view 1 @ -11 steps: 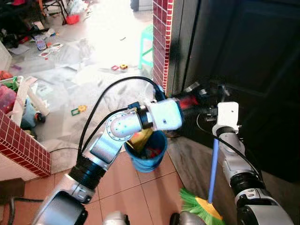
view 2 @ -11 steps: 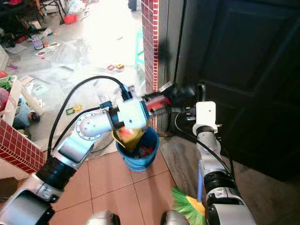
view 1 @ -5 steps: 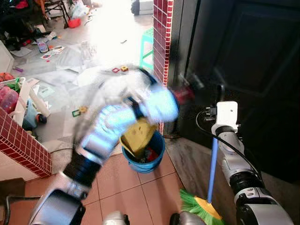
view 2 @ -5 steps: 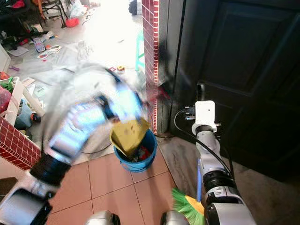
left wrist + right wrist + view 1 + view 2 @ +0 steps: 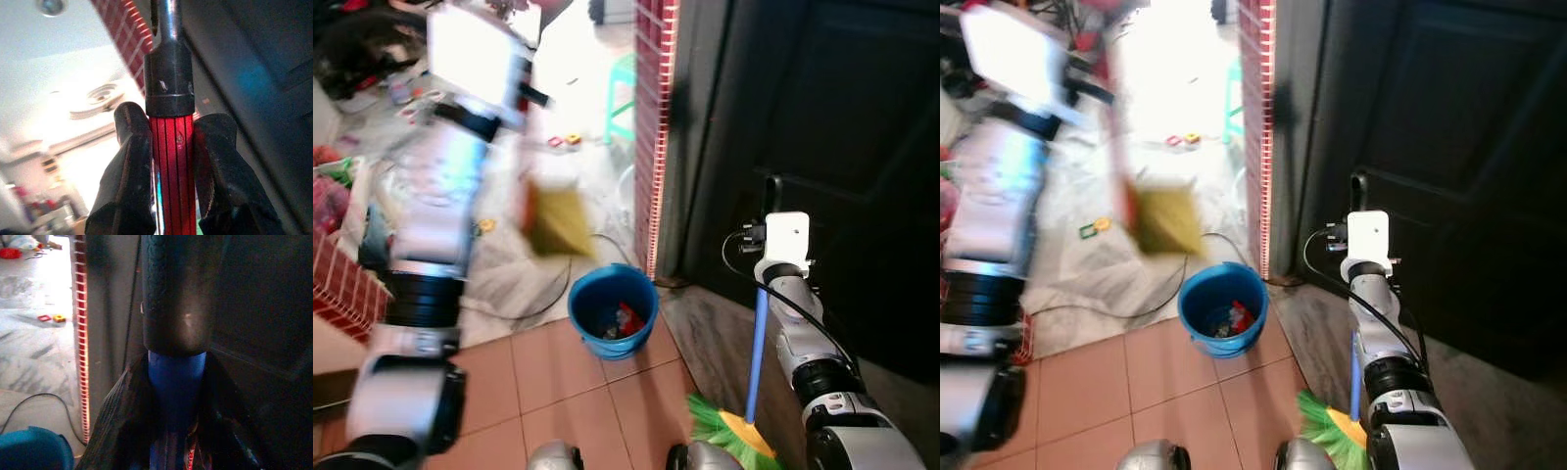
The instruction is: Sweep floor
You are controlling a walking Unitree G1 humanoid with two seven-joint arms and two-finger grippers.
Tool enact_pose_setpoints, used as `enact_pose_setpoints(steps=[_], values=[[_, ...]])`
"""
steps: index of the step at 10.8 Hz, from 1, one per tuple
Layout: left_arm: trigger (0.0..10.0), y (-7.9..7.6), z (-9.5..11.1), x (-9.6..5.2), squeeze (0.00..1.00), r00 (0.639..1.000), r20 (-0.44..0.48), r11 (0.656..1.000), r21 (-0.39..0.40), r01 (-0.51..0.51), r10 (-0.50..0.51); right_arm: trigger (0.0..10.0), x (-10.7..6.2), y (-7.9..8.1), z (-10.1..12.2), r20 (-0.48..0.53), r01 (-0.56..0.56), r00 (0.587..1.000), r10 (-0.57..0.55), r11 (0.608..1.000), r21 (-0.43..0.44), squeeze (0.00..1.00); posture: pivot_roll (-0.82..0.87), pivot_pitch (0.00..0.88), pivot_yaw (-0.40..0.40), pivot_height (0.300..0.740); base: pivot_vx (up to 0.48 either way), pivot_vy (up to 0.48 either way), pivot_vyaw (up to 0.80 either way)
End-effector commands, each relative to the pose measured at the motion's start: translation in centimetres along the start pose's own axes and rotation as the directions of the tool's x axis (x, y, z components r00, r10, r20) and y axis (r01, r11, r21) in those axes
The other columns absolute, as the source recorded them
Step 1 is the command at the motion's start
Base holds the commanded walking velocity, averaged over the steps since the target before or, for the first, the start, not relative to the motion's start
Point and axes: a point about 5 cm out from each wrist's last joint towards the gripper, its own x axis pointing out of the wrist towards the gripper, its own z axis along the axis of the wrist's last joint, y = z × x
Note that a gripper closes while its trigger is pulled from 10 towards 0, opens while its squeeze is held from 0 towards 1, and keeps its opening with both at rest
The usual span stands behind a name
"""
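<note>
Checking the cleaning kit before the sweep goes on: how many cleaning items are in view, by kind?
Broom, held by the right tool: 1
Dustpan, its red handle held by the left tool: 1
Blue bucket: 1
Total: 3

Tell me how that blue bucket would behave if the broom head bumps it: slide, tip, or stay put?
The blue bucket looks like thin plastic holding only a little debris, so it is probably light and would likely slide on the smooth tiled floor. It stands upright and is wide for its height, so tipping seems less likely. The broom is held in the right gripper close by.
</note>
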Motion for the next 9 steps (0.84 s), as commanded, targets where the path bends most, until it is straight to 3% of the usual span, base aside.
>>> enact_pose_setpoints(steps=[1, 2, 3, 5, 9], values=[[10.0, 0.8, 0.6, -0.2, 0.0, 0.999, 0.029, 0.997, 0.069, -0.036, 0.034, 10.0, 0.1, 0.6, 0.4, 0.024, -0.024, 0.999, 0.024, 1.0, 0.017, 0.0, -0.03, 0.0, 0.015, 0.74, 0.0, 0.0, 0.0], [10.0, 0.7, -1.1, -1.7, 0.0, 0.996, -0.056, 0.995, 0.082, -0.06, 0.065, 10.0, 0.0, 0.8, 0.3, 0.023, -0.035, 0.999, 0.034, 0.999, 0.022, 0.0, -0.03, 0.0, 0.015, 0.74, 0.0, 0.0, 0.0], [10.0, -0.4, -3.0, -3.9, 0.0, 0.986, -0.149, 0.995, 0.075, -0.059, 0.07, 10.0, -0.2, 0.8, 0.3, 0.022, -0.042, 0.999, 0.042, 0.999, 0.029, 0.0, -0.02, 0.0, 0.012, 0.74, 0.0, 0.0, 0.0], [10.0, -3.6, -5.8, -7.7, 0.0, 0.961, -0.274, 0.996, 0.088, -0.003, 0.027, 10.0, -0.5, 1.0, -0.3, 0.007, -0.06, 0.998, 0.06, 0.998, 0.036, 0.0, -0.01, 0.0, 0.003, 0.74, 0.0, 0.0, 0.0], [10.0, -6.9, -9.7, -12.4, 0.0, 0.876, -0.478, 0.998, 0.046, -0.047, 0.063, 10.0, -0.9, 1.7, 0.1, 0.045, -0.111, 0.993, 0.108, 0.992, 0.068, 0.0, -0.03, 0.0, 0.02, 0.74, 0.0, 0.0, 0.0]])
